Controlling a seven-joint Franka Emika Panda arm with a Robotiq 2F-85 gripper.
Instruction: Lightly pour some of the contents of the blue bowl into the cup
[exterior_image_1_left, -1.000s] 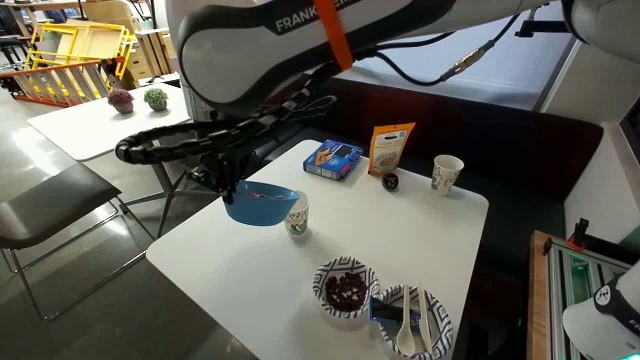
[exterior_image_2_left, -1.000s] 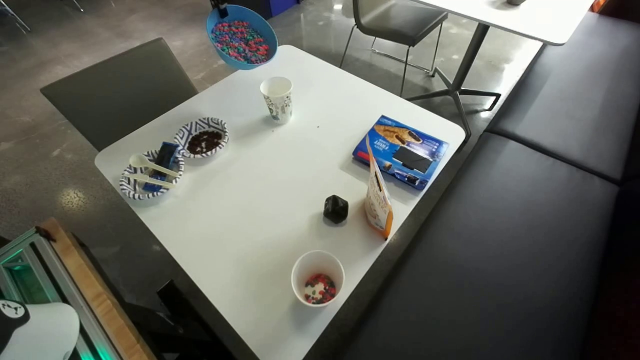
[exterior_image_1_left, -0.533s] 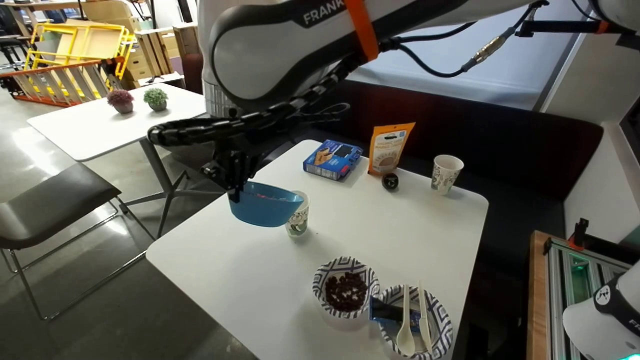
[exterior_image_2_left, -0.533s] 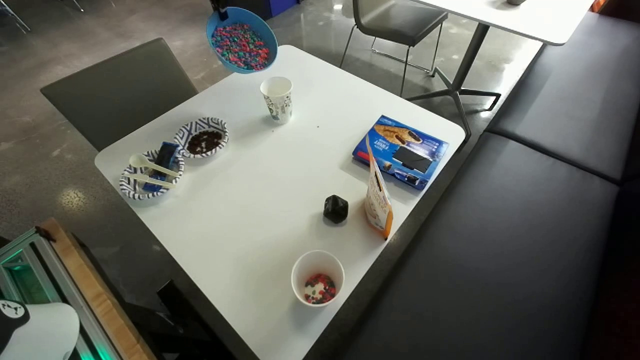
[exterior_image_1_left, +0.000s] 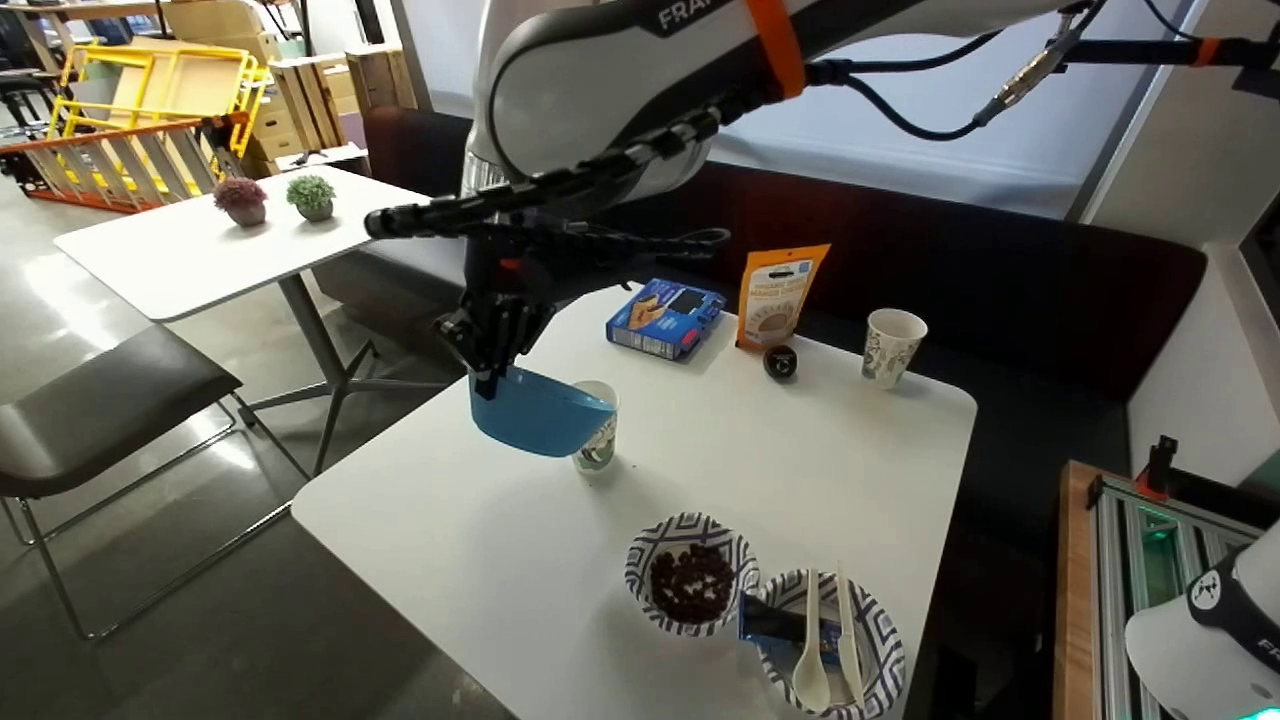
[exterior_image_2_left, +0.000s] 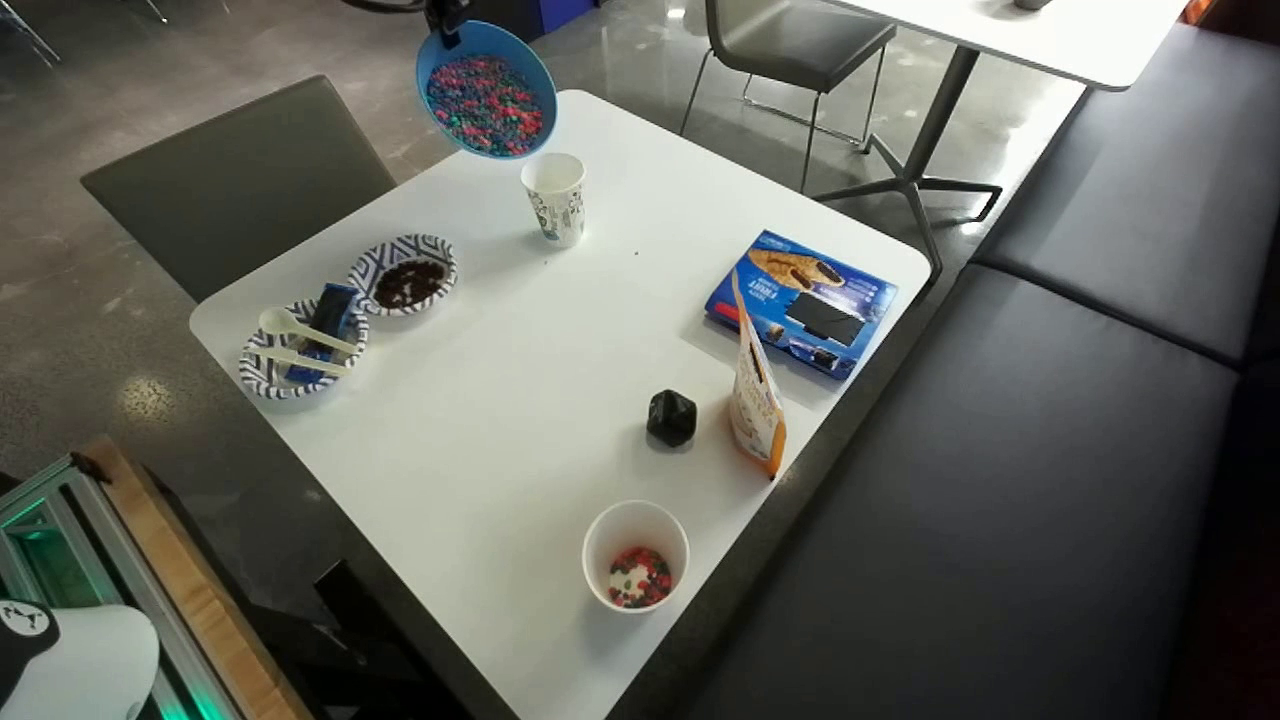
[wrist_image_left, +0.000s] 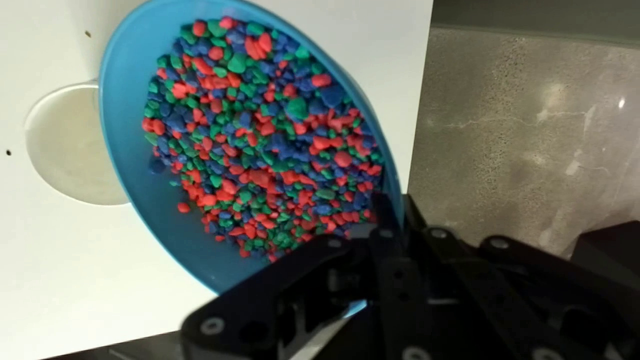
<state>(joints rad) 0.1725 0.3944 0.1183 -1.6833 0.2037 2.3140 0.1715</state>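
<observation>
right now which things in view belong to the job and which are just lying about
For the job:
blue bowl
fingers gripping its rim
coloured bits inside
cup nearest the bowl

Just lying about:
orange pouch
cup near the pouch
blue box
black faceted object
dark-filled patterned bowl
spoon, knife, packet and their dish

At the upper left of an exterior view, a ladder (exterior_image_1_left: 127, 162) is lying beyond a white table (exterior_image_1_left: 175, 262); a gray chair (exterior_image_1_left: 110, 410) is standing at the left edge, and light (exterior_image_1_left: 75, 315) is glaring off the shiny floor (exterior_image_1_left: 250, 620). In an exterior view, a black padded bench (exterior_image_2_left: 1000, 490) is filling the right side.
</observation>
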